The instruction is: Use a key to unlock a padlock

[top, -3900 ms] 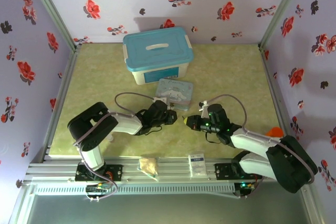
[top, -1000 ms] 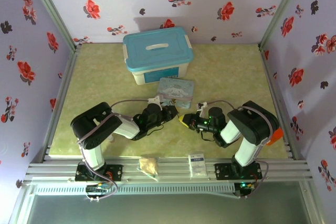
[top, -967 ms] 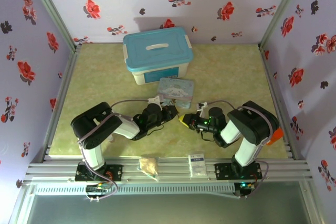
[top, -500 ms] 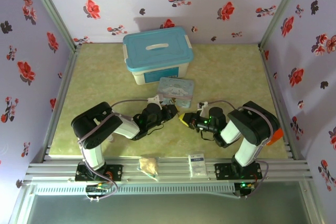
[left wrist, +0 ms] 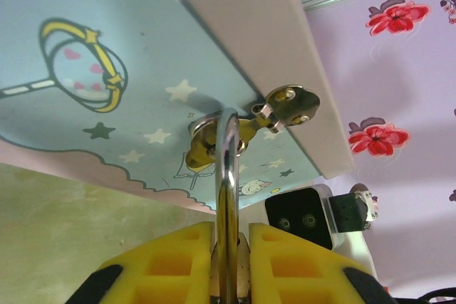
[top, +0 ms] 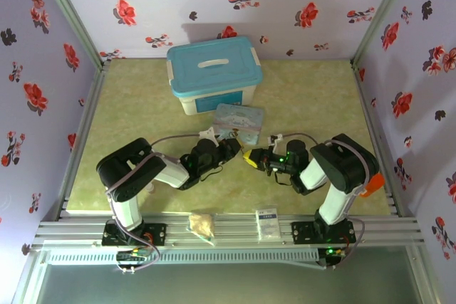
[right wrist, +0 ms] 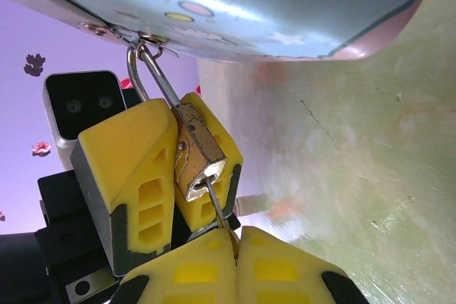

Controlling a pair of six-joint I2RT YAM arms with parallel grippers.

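The brass padlock [right wrist: 199, 149] hangs by its silver shackle [left wrist: 226, 176] from the hasp of the light-blue cartoon tin [top: 239, 119]. My left gripper [left wrist: 229, 265] is shut on the padlock body, with a yellow finger [right wrist: 128, 169] on either side of it. The slim dark key [right wrist: 219, 213] sits with its tip in the keyhole at the padlock's lower end. My right gripper [right wrist: 236, 258] is shut on the key's head. In the top view the left gripper [top: 231, 149] and right gripper [top: 251, 156] meet just in front of the tin.
A white box with a blue lid [top: 214, 72] stands behind the tin. A small bag [top: 201, 223] and a white packet [top: 266, 220] lie on the front rail. Flowered walls close in the green mat [top: 313, 105] on three sides.
The right gripper with the key has crept up and slightly left towards the padlock. The tin has shifted a little towards the back. The left arm has lifted its gripper.
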